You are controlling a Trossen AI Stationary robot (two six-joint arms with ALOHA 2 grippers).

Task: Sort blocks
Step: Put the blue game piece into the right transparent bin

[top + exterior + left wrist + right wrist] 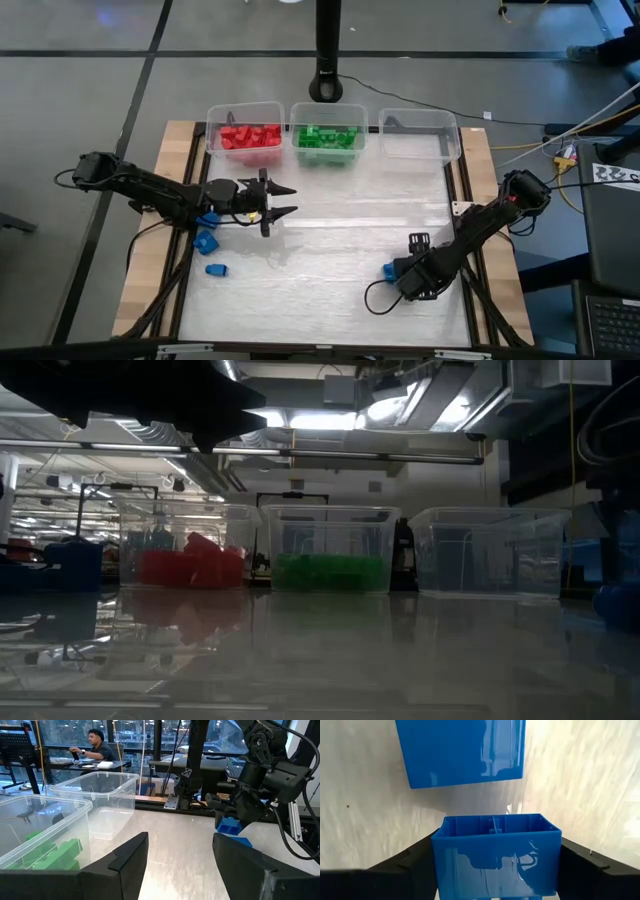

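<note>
Right gripper [492, 865], lower right of the high view, clamps a blue block [494, 852] across its flat sides, a light, stiff, slick brick, while the left gripper [283, 201] hangs open mid-left.

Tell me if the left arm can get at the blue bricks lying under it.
Probably yes: the left gripper is open and empty, and the loose blue bricks lie uncovered just behind it, so it must pull back.

Glossy red studded plastic bricks [250, 137] fill one clear plastic bin [213, 117], bright green ones [327, 138] its neighbour, while solid blue bricks [207, 241] lie on the pale, streaked tabletop [340, 230].
</note>
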